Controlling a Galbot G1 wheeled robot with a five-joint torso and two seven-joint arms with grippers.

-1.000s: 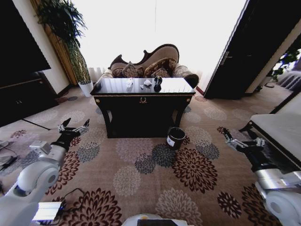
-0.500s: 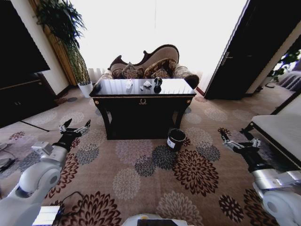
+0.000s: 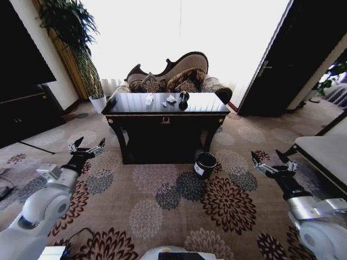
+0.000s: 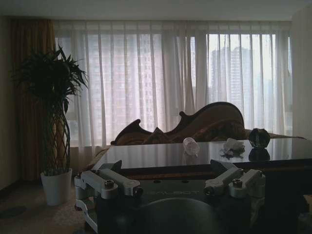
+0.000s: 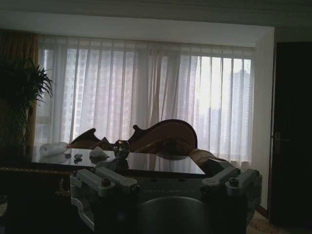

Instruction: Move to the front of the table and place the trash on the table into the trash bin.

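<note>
The dark glossy table [image 3: 130, 103] stands straight ahead with its gold emblem facing me. On its top lies the trash: a clear plastic bottle, a white paper wad [image 3: 149, 98] [image 3: 171, 98], a small scrap [image 3: 163, 102] and a dark shiny round object [image 3: 184, 97]. The black trash bin [image 3: 205, 164] sits on the carpet by the table's front right leg. My left gripper [image 3: 87, 147] hovers open low at the left, and my right gripper [image 3: 272, 165] hovers open low at the right, both well short of the table. The left wrist view shows the bottle, the wad and the dark object [image 4: 259, 138] beyond the left gripper [image 4: 170, 181]. The right gripper [image 5: 165, 179] faces the same items [image 5: 53, 148] [image 5: 121, 147].
An ornate sofa [image 3: 179, 76] stands behind the table before bright curtains. A tall plant in a white pot [image 3: 99, 102] is at the back left, dark furniture [image 3: 27, 108] along the left, white-topped furniture [image 3: 322, 151] at the right. Patterned carpet lies open between me and the table.
The whole view has shifted: the table and bin appear slightly nearer and lower, so the camera has moved forward. Both grippers keep their open pose.
</note>
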